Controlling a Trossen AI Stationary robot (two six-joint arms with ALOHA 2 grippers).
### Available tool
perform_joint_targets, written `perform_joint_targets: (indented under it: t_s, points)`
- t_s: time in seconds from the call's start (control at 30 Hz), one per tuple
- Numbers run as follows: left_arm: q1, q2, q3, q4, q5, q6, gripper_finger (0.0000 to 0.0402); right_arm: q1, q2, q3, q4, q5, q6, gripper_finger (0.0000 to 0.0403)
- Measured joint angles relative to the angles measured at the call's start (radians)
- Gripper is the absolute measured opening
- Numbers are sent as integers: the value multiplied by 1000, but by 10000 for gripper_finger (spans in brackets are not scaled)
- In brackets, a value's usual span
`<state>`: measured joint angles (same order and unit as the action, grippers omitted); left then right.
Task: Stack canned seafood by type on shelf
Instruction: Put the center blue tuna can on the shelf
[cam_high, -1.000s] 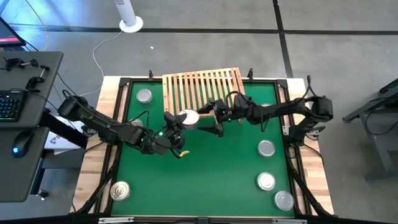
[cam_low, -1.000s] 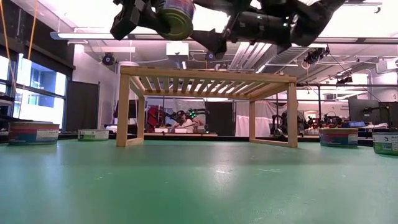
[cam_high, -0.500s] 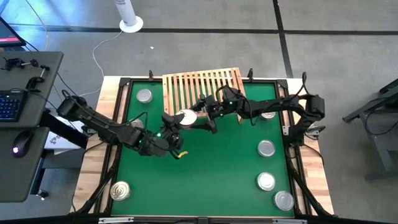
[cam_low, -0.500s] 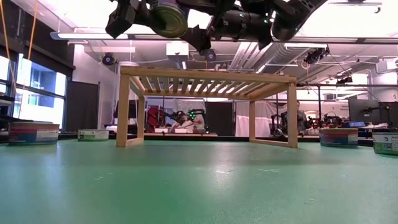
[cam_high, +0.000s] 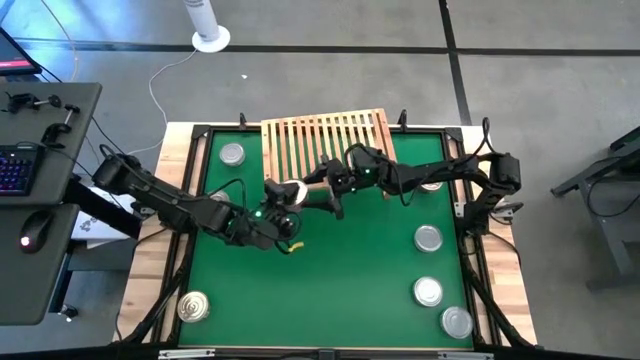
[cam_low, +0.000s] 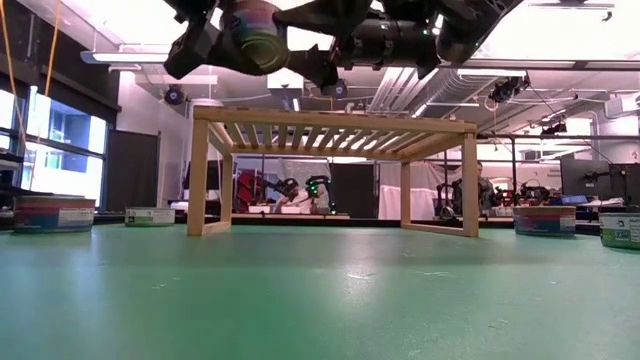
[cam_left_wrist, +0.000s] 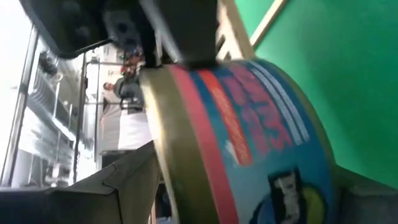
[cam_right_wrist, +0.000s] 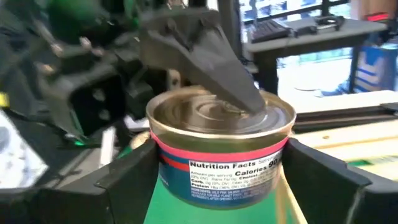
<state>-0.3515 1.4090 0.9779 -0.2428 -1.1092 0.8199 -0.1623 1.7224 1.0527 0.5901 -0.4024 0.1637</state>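
Hanging in the air above the green mat (cam_high: 330, 290), one tin (cam_right_wrist: 221, 155) with a gold-tan ringed top and a red and blue label sits where both arms meet. The right gripper (cam_high: 312, 192) reaches in from the shelf's side and holds this tin, a dark finger (cam_right_wrist: 127, 180) pressed to either side of the label. The left gripper (cam_high: 278, 207) comes at the same tin from the opposite side, with a dark part of it lying across the ringed top; whether it grips or is slack I cannot tell. Just behind the right gripper stands the shelf (cam_high: 325, 140), a light-wood slatted rack with a bare top, and the low view shows the held tin (cam_low: 250, 35) higher than the slats (cam_low: 335, 125), out in front of the rack. Well apart from both grippers, the other tins rest on the mat: one (cam_high: 232, 154) beyond the left gripper beside the shelf, one (cam_high: 194, 306) near the counter (cam_high: 150, 280) edge behind the left arm, one partly hidden under the left arm, and four on the right arm's side
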Motion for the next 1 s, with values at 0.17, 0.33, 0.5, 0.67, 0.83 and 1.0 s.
perform_joint_targets:
  t_s: [0.17, 0.33, 0.5, 0.67, 0.83, 1.0]
  points:
    - [29, 0, 0, -2, -3, -5, 280, -1, 0, -1, -38, 49, -39, 318]
    - [75, 0, 0, -5, 4, 1, 254, -8, -1, -2, -52, 63, -50, 317]
    - [92, 0, -1, -4, 11, 2, 194, -15, -2, -2, -51, 55, -52, 318]
    - [73, 0, -1, 0, 28, -4, 159, -11, -2, -3, -53, 50, -94, 320]
    - [58, 0, -1, 16, 31, 0, 159, 2, -2, -3, -45, 51, -93, 346]
    - [49, 3, -2, 74, 29, 71, 159, 19, 10, -3, -17, 96, -119, 375]
